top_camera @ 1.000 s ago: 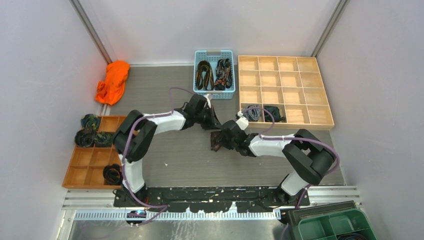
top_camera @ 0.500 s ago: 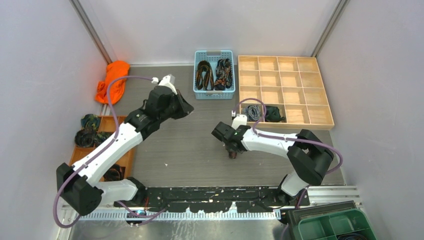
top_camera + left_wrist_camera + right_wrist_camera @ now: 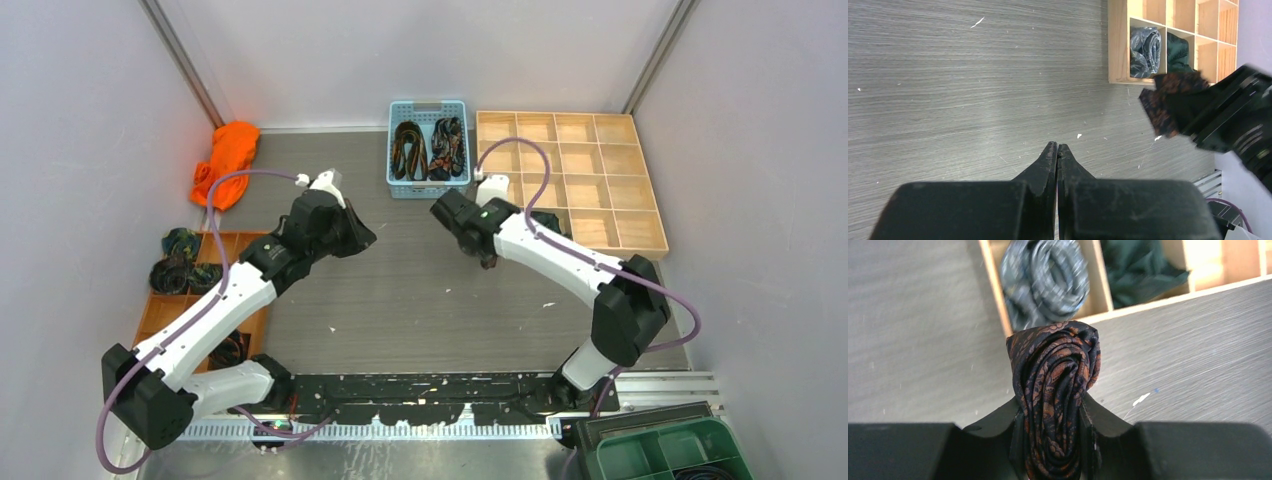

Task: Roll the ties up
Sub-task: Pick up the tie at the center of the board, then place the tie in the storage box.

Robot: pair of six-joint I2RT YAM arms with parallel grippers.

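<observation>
My right gripper is shut on a rolled brown-maroon paisley tie and holds it above the table, just in front of the wooden grid tray. In the top view the right gripper is at the tray's near left corner. A grey coiled tie and a dark green tie lie in the tray's front cells. My left gripper is shut and empty over bare table, left of centre. The left wrist view shows the held coil at its right.
A blue basket at the back holds two unrolled ties. An orange-brown tray at the left holds several coiled ties. An orange cloth lies at the back left. A green bin stands at the near right.
My right gripper has carried the rolled paisley tie from the table's middle back toward the wooden tray. My left arm has risen and swung away to the left, still shut.
</observation>
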